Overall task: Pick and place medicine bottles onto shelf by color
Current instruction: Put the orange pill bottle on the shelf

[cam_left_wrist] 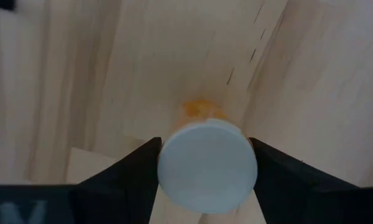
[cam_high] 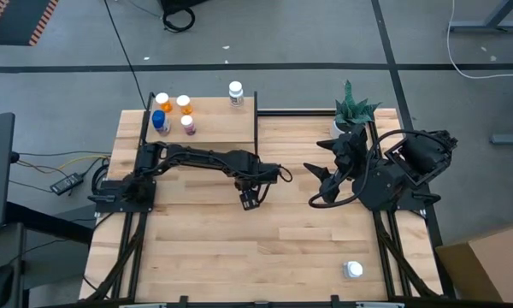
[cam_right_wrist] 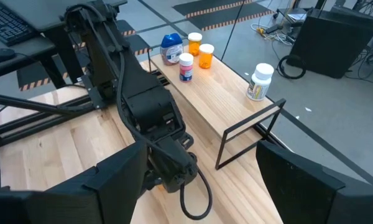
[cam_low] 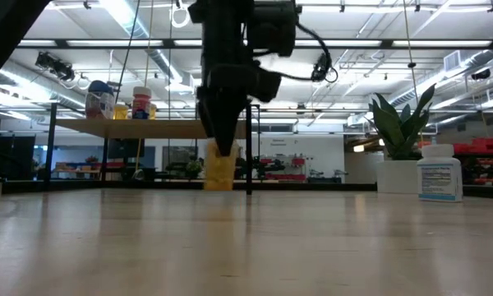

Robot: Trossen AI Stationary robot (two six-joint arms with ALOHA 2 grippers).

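Note:
An orange medicine bottle (cam_low: 220, 171) with a white cap (cam_left_wrist: 207, 167) is held upright just above the table's middle. My left gripper (cam_high: 250, 200) holds it from above and is shut on it. My right gripper (cam_high: 318, 184) is open and empty right of the middle. The shelf (cam_high: 209, 128) stands at the far left. On it stand two orange bottles (cam_high: 163, 102) (cam_high: 184, 104), a blue one (cam_high: 160, 121), a small white one (cam_high: 188, 125) and a bigger white one (cam_high: 236, 92). A white bottle (cam_high: 353, 270) stands near the front right. My left gripper pinches the orange bottle at its white cap (cam_left_wrist: 168, 163), one finger (cam_left_wrist: 133, 169) on each side. The fingers point down from above. The bottle hangs upright below them; in the low view its base (cam_low: 220, 186) is just off the table.
A white pot with a green spiky plant (cam_high: 352, 111) stands at the far right, close behind my right arm. The shelf's black frame (cam_high: 256, 128) stands just beyond my left arm. The shelf board is bare between the bottle group and the bigger white bottle.

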